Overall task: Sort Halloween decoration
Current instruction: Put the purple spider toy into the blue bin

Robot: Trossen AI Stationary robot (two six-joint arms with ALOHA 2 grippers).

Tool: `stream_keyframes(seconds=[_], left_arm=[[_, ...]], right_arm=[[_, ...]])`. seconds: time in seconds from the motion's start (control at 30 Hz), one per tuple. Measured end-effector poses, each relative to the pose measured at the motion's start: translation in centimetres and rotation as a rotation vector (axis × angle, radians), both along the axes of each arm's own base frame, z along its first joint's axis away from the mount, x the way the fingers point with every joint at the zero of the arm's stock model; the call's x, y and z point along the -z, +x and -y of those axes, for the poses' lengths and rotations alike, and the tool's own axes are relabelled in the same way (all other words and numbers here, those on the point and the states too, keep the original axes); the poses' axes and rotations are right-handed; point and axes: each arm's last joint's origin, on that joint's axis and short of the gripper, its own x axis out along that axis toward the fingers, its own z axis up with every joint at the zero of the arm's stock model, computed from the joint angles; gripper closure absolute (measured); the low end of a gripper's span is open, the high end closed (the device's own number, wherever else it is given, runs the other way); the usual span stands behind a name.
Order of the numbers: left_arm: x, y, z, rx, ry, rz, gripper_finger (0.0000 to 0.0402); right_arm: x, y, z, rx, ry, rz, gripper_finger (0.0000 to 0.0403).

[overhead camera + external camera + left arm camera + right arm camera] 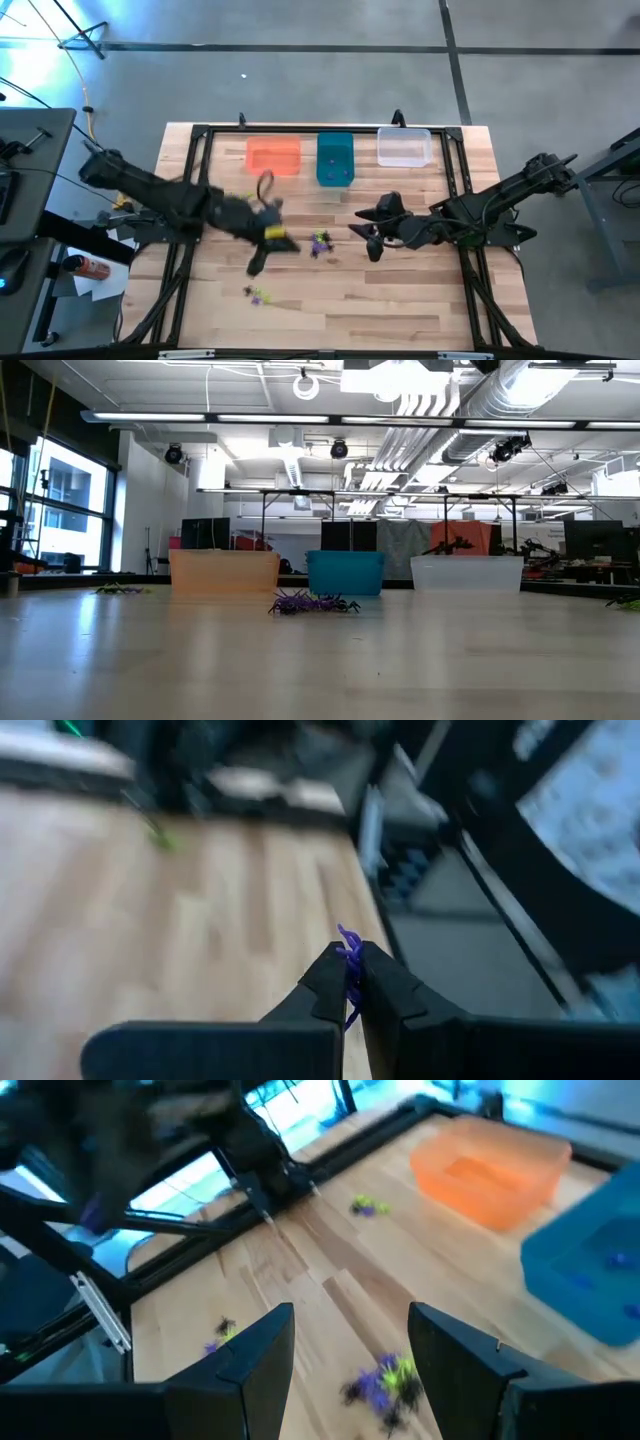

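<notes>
The Halloween decoration lies loose on the wooden table: a small purple, yellow-green and black heap [320,242] [310,603] near the middle, and a few strays [257,294] [368,1206]. My left gripper [350,970] [258,260] is up above the table, left of the heap, shut on one purple trinket [349,948]. My right gripper [350,1345] [368,232] hovers just right of the heap, open and holding nothing; the heap [385,1380] shows between its fingers, well below them. My left gripper pinches a purple trinket between its two fingers, right at their tips. A bit of it [348,942] sticks out past the tips, and a thin purple leg [350,1015] hangs between the fingers. The trinket is lifted clear of the table.
Three bins stand in a row at the table's far side: orange [273,155], teal [335,158] with small pieces inside, and clear [404,147]. A black frame [190,180] runs around the table. Bare wood lies toward the near edge.
</notes>
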Motion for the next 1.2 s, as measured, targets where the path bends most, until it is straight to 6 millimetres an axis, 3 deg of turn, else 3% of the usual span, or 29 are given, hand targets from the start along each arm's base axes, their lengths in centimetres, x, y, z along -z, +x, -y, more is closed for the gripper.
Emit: stream_keyframes(seconds=[0.13, 0.23, 0.4, 0.67, 0.87, 1.2], left_arm=[[-0.8, 0.6, -2.9, -0.078, 0.012, 0.142, 0.0400], [0.4, 0.9, -4.2, -0.114, -0.012, 0.220, 0.0400], [3.8, 0.5, -5.6, -0.156, -0.045, 0.194, 0.0397], [3.6, -0.1, -6.1, -0.126, 0.005, 0.225, 0.0395], [3.6, -0.1, -6.6, -0.116, 0.029, 0.237, 0.0395], [3.6, 0.0, -7.2, -0.127, -0.007, 0.229, 0.0394]], right_arm=[[-0.9, 0.4, -0.2, -0.047, -0.073, 0.066, 0.0210], [-1.5, 0.6, -0.3, -0.073, -0.125, 0.115, 0.0210], [-1.7, 1.0, 0.4, -0.074, -0.204, 0.110, 0.0210], [-1.0, 3.3, 3.4, -0.070, -0.174, 0.113, 0.0210], [0.7, 5.4, 3.9, -0.157, -0.222, 0.075, 0.0210], [-0.2, 4.8, 4.0, -0.198, -0.309, 0.080, 0.0211]])
